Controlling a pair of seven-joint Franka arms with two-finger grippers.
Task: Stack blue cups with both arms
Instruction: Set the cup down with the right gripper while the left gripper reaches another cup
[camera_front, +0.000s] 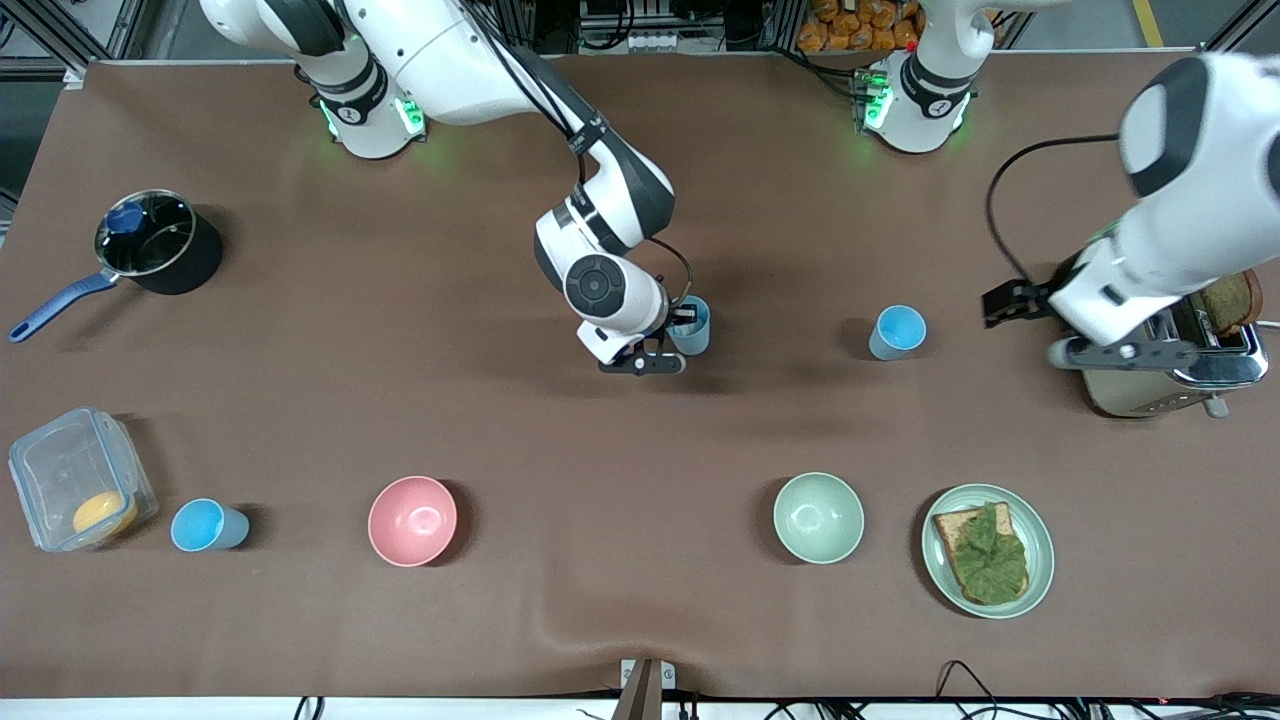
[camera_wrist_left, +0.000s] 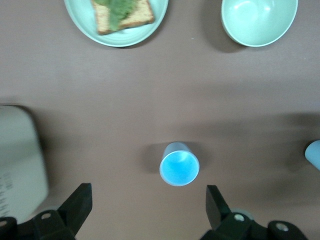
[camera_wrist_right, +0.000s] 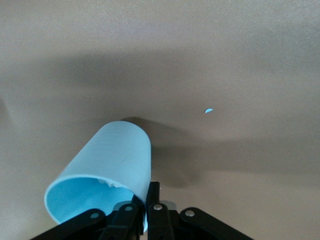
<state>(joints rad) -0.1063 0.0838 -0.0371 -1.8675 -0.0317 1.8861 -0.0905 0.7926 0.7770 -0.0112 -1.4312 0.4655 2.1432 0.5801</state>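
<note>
1. Front view: the right arm's black two-finger gripper (camera_front: 688, 322) pinches the rim of a small light-blue plastic tumbler (camera_front: 693, 326) over the middle of the brown table (camera_front: 500, 620), one finger inside the cup and one outside, a hold that leaves the cup's base free to drop into another. A second light-blue tumbler (camera_front: 896, 332) stands upright toward the left arm's end, and looks like the likely receiver. A third blue tumbler (camera_front: 207, 526) stands near the front camera, just beside a clear plastic lidded box (camera_front: 80, 478) (well apart from both grippers). The left arm's black gripper (camera_front: 1015, 302) hangs beside the steel toaster (camera_front: 1175, 375).

2. Left wrist view: the left gripper's fingers (camera_wrist_left: 75, 206) are spread wide, with the upright tumbler (camera_wrist_left: 179, 164) sitting between and ahead of them, untouched; probably lined up to steady it. A pale green bowl (camera_wrist_left: 259, 20) and a green plate (camera_wrist_left: 120, 35) carrying leaf-topped toast lie near.

3. Right wrist view: the held tumbler (camera_wrist_right: 107, 170) is tilted, its wall clamped between the right gripper's fingers (camera_wrist_right: 154, 200).
</note>
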